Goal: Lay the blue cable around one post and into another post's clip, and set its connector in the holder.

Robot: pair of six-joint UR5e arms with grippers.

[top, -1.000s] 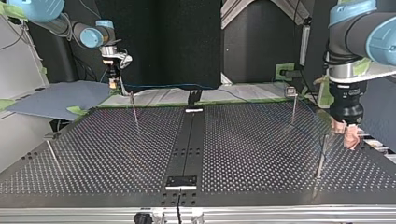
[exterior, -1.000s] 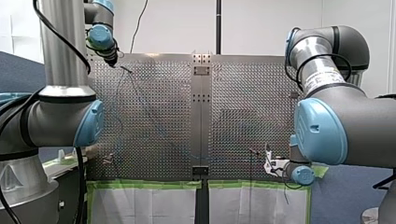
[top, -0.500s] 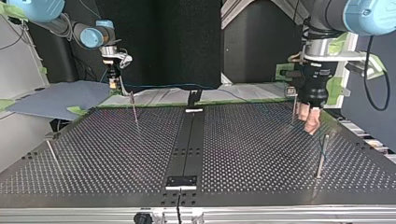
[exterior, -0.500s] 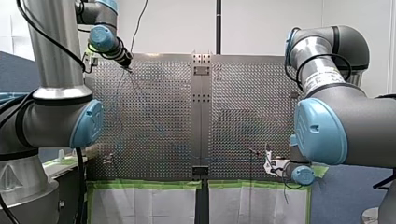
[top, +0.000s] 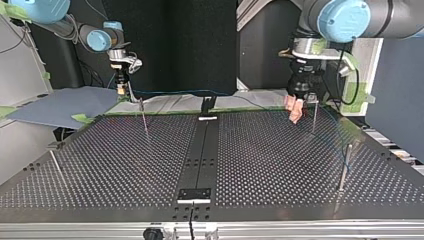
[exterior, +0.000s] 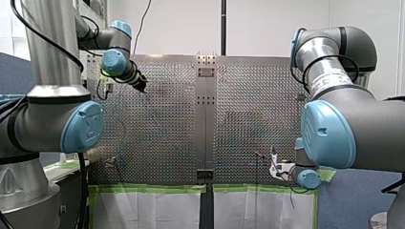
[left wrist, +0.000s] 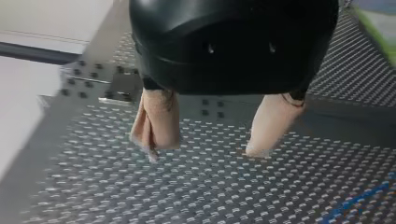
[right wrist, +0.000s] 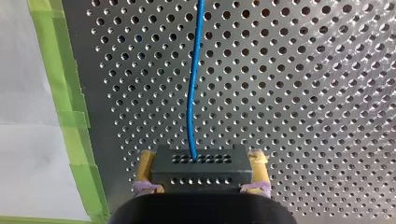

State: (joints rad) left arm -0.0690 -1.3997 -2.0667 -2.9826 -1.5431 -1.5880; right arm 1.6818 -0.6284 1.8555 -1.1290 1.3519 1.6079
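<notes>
left end effector (left wrist: 205, 150): pads spread, nothing between them, over the counter (left wrist: 140, 191) | right end effector (right wrist: 201, 185): pinching the black connector (right wrist: 201, 164), near the green tape (right wrist: 65, 93) | cable (right wrist: 193, 84): blue, leaves the connector and runs ahead over the counter

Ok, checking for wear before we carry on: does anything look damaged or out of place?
One beige pad on my left gripper looks frayed, with a loose flap at its tip; the other looks smooth. Nothing else stands out.
</notes>
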